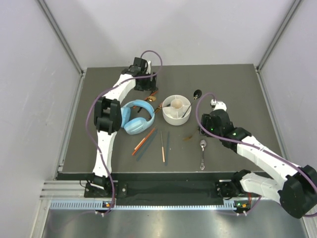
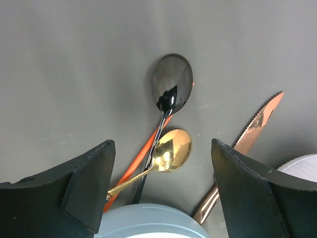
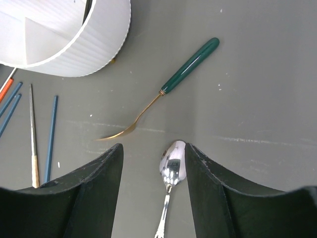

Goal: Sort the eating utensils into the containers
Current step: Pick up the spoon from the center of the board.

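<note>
The white divided bowl (image 1: pixel 171 117) stands mid-table and holds a black utensil. My left gripper (image 1: pixel 150 89) is open at the far side, above a gold spoon (image 2: pixel 171 151), a black spoon (image 2: pixel 171 82) and an orange chopstick (image 2: pixel 134 167). A copper knife (image 2: pixel 253 128) lies to their right. My right gripper (image 3: pixel 153 148) is open and low over the table. The bowl of a silver spoon (image 3: pixel 172 166) lies between its fingers, close to the right one. A teal-handled gold fork (image 3: pixel 171 84) lies just beyond it. Orange and teal chopsticks (image 1: pixel 144 141) lie near the front.
Light blue headphones (image 1: pixel 137 117) lie left of the bowl, their rim under my left gripper (image 2: pixel 153 220). Another black spoon (image 1: pixel 197 92) leans out of the bowl to the right. Blue chopsticks (image 3: pixel 50 134) and a tan-tipped one (image 3: pixel 32 134) lie left of my right gripper. Walls enclose the table.
</note>
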